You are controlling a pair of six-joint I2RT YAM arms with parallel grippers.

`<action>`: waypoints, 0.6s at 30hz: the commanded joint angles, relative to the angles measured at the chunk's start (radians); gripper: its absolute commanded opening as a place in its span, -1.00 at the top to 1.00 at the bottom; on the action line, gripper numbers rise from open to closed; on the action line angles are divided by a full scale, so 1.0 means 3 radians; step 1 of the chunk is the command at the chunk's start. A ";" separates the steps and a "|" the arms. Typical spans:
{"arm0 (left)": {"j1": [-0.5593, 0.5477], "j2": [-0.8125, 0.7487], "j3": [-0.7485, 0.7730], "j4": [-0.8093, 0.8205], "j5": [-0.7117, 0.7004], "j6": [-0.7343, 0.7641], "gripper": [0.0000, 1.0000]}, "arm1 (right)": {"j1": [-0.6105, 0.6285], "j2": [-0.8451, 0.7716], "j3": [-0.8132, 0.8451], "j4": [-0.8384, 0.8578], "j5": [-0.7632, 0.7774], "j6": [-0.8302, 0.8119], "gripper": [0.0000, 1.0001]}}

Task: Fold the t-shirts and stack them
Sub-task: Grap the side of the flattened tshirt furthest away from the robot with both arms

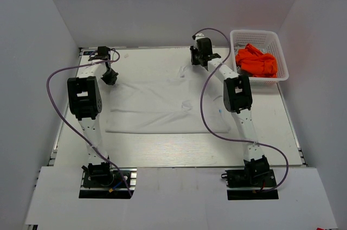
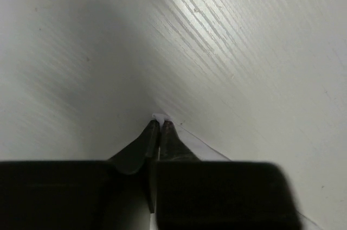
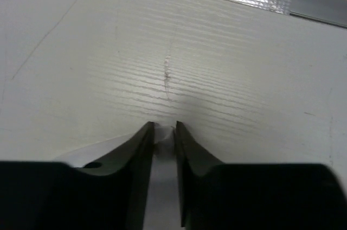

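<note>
Left gripper: the left gripper (image 1: 110, 76) is sitting low at the far-left corner of the white t-shirt (image 1: 157, 108). In its wrist view the jaws are drawn almost together (image 2: 160, 124), and they're nipping a sliver of white cloth (image 2: 159, 116) right at the tips.

Right gripper: the right gripper (image 1: 195, 59) is doing the same job at the far-right corner. Its jaws are standing narrow (image 3: 164, 128) with white fabric (image 3: 162, 139) showing in the slit between them, so I'm calling that a pinch too.

White shirt: it's lying spread on the table (image 1: 162, 151) between the two arms, rumpled near the right-hand corner.

Orange shirt: the orange t-shirt (image 1: 256, 61) is waiting bunched up in the lattice basket (image 1: 255, 33) at the far right, well apart from the left arm and close beside the right one.

Which way it's lying: the shirt's long axis is running left to right across the table. From both pinch points the whole body of cloth is stretching back toward the arm bases, so each arm is looking after its own corner.

What I'm expecting: a fold that's carrying the far edge over toward the near edge, both hands travelling level so the cloth isn't skewing.
</note>
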 commanded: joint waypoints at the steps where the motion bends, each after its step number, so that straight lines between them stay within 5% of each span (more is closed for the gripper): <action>1: -0.0029 0.0151 -0.0068 -0.0100 0.0151 0.0014 1.00 | 0.0059 -0.0028 0.0023 0.0003 -0.0134 -0.0111 0.56; 3: -0.0029 0.0121 -0.0099 -0.0100 0.0152 0.0044 1.00 | 0.0054 -0.0099 -0.0089 0.0003 -0.0124 -0.0101 1.00; 8: -0.0029 -0.0119 -0.0232 0.0079 0.0187 0.0111 1.00 | 0.0075 -0.0462 -0.0401 0.0191 -0.0236 -0.0111 1.00; 18: -0.0060 -0.0764 -0.0702 0.0411 0.0187 0.0141 1.00 | 0.0131 -0.1904 -0.2179 0.0958 -0.0390 -0.0193 1.00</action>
